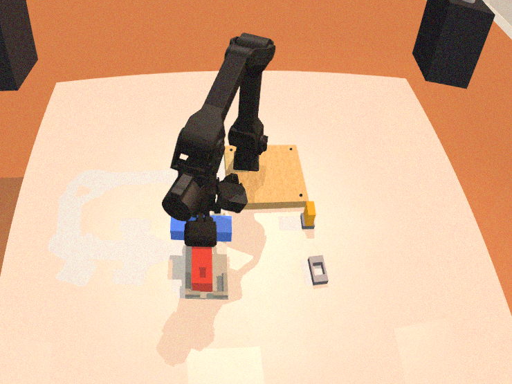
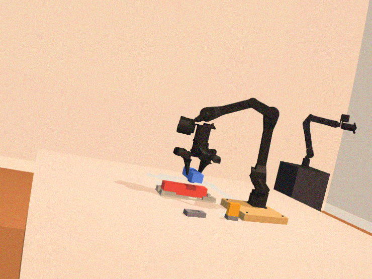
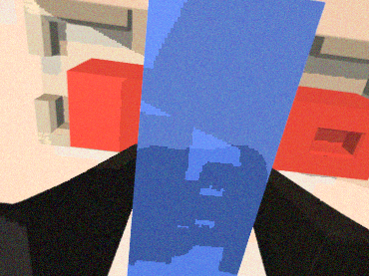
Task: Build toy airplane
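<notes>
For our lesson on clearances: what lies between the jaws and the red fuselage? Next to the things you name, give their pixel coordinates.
The blue wing (image 1: 224, 228) (image 2: 196, 176) (image 3: 224, 81), clamped in the jaws above the fuselage (image 1: 201, 262) (image 2: 181, 188) (image 3: 100, 106); the exterior view shows it.

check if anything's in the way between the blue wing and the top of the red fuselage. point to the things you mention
Nothing visible stands between them: the wing (image 1: 224, 228) (image 2: 196, 176) (image 3: 224, 81), clamped in the gripper (image 2: 193, 173), hangs just above the fuselage (image 1: 201, 260) (image 2: 183, 188) (image 3: 100, 111), with a gap. The socket under the wing is hidden, so I can't rule out something there.

A pale surface (image 1: 354, 144) (image 2: 108, 236) carries a gray cradle (image 1: 221, 297) (image 2: 169, 193) (image 3: 32, 33), a gray block with a rectangular opening (image 1: 311, 274) (image 2: 194, 213), an orange piece's dark holder (image 1: 307, 227) (image 2: 231, 217) and a wooden base plate (image 1: 281, 175) (image 2: 263, 214).
</notes>
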Available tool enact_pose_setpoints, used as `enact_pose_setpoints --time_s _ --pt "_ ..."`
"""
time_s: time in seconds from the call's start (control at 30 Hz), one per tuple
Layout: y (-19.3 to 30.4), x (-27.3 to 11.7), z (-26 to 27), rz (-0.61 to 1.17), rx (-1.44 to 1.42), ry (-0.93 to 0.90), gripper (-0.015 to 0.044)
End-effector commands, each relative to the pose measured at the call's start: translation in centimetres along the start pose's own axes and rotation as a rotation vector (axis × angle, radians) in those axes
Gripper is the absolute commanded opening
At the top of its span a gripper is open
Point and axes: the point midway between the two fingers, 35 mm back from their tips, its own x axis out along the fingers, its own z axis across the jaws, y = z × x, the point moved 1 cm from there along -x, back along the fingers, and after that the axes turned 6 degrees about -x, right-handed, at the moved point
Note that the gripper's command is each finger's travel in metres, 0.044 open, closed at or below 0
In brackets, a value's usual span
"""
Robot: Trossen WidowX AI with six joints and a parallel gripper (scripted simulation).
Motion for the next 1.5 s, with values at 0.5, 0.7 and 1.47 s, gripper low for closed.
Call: enact_pose_setpoints --time_s 0.5,0.7,1.47 --pt "-0.08 1.8 0.29 -0.006 -0.004 -0.014 0.0195" --pt "-0.09 1.83 0.3 -0.006 -0.004 -0.014 0.0195" --pt "-0.09 1.64 0.21 -0.005 0.0 -0.008 0.0319"
